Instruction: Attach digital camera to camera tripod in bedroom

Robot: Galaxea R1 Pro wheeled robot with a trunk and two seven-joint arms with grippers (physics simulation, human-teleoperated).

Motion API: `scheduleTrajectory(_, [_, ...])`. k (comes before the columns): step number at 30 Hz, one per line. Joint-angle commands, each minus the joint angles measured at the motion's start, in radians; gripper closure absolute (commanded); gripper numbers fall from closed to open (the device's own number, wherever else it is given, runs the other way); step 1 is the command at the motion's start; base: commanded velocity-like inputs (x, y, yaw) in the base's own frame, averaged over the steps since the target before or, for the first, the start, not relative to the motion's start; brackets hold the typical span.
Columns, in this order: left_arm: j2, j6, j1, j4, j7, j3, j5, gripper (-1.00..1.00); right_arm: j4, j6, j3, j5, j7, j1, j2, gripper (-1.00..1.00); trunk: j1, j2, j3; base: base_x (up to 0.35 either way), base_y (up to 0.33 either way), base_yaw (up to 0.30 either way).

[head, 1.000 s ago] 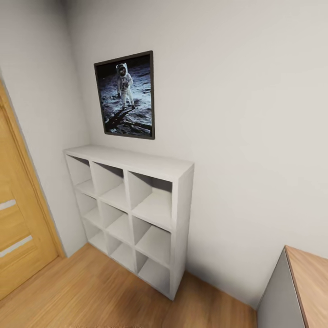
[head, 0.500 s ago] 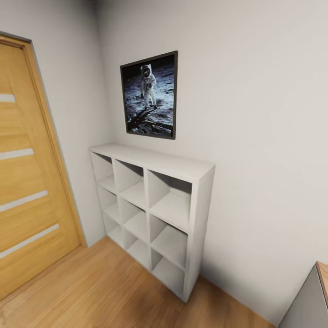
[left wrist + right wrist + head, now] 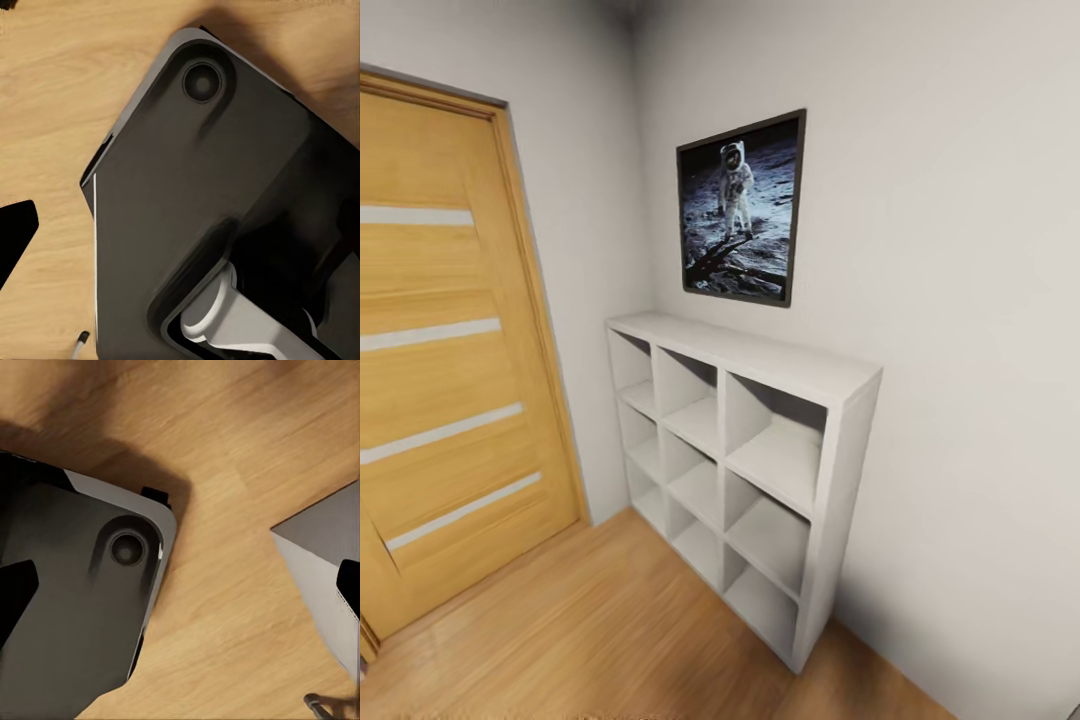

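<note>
Grippers of both arms look open and empty: only dark fingertips (image 3: pixel 16 232) over the robot base (image 3: pixel 210 187) and wood floor (image 3: pixel 247 450). At 12 o'clock, one nine-cubby shelf (image 3: pixel 745 470), one astronaut picture (image 3: pixel 740 208); at 9 o'clock, one door (image 3: pixel 445 350).

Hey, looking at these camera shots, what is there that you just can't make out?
- Head view: the door is cut off by the left edge, so its handle cannot be seen.
- Head view: the shelf's lower cubbies are partly hidden by its own dividers.
- Left wrist view: the robot's dark base covers much of the floor.
- Right wrist view: the grey furniture corner is cut off by the edge; what it is stays unclear.
</note>
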Motion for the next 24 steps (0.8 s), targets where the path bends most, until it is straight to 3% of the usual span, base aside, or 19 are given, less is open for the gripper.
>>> scheduleTrajectory(1, [0.000, -0.001, 0.001, -0.001, 0.001, 0.004, -0.002, -1.00, 0.003, -0.006, -0.001, 0.005, 0.002, -0.001, 0.000, -1.00, 0.000, -0.001, 0.000, 0.000, 0.000, 0.277])
scheduleTrajectory(11, [-0.001, -0.001, 0.001, -0.001, 0.001, 0.001, -0.003, -1.00, 0.003, -0.009, -0.004, -0.015, 0.002, -0.001, -0.002, -1.00, 0.000, -0.001, 0.000, 0.000, 0.000, 0.277])
scheduleTrajectory(20, [-0.001, -0.001, 0.001, -0.001, 0.001, 0.000, -0.003, -1.00, 0.003, -0.008, -0.002, -0.128, 0.002, -0.001, -0.005, -1.00, 0.000, -0.001, 0.000, 0.000, 0.000, 0.277])
scheduleTrajectory(24, [0.000, -0.001, 0.001, -0.001, 0.001, 0.003, -0.003, -1.00, 0.003, -0.007, 0.000, -0.147, 0.002, -0.001, -0.006, -1.00, 0.000, -0.001, 0.000, 0.000, 0.000, 0.277])
